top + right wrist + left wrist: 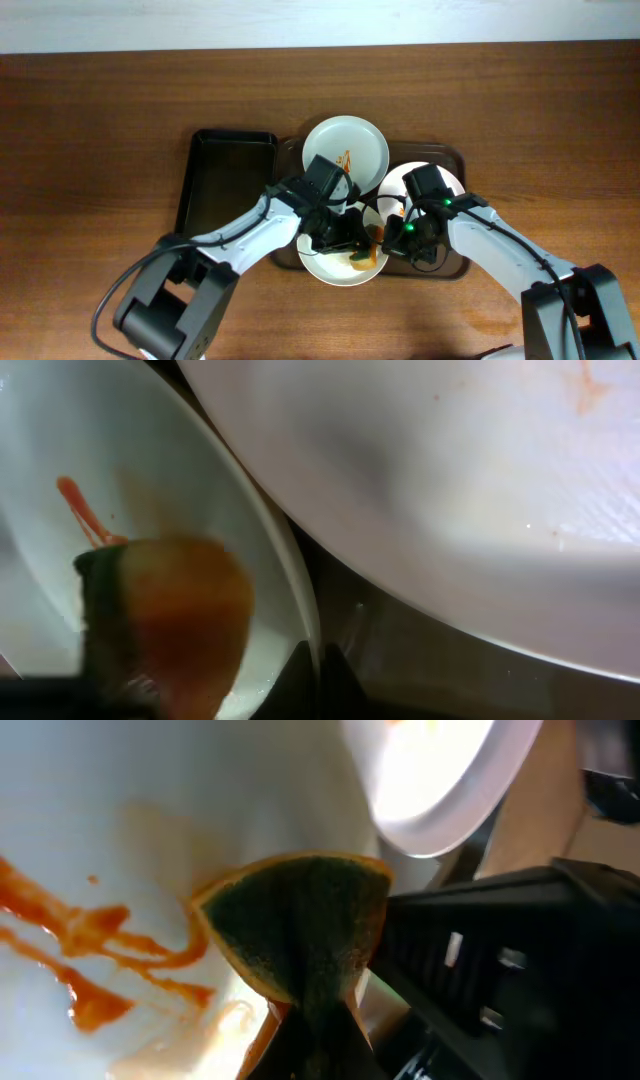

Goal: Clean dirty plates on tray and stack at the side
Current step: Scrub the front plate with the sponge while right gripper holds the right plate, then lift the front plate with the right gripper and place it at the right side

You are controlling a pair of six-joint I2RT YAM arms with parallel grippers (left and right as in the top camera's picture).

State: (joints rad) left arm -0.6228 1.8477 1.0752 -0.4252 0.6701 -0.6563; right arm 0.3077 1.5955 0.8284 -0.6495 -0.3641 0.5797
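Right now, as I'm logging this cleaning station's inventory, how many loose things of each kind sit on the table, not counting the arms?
white plates: 3 (back, right, front)
brown tray: 1
black tray: 1
sponge: 1
total: 6
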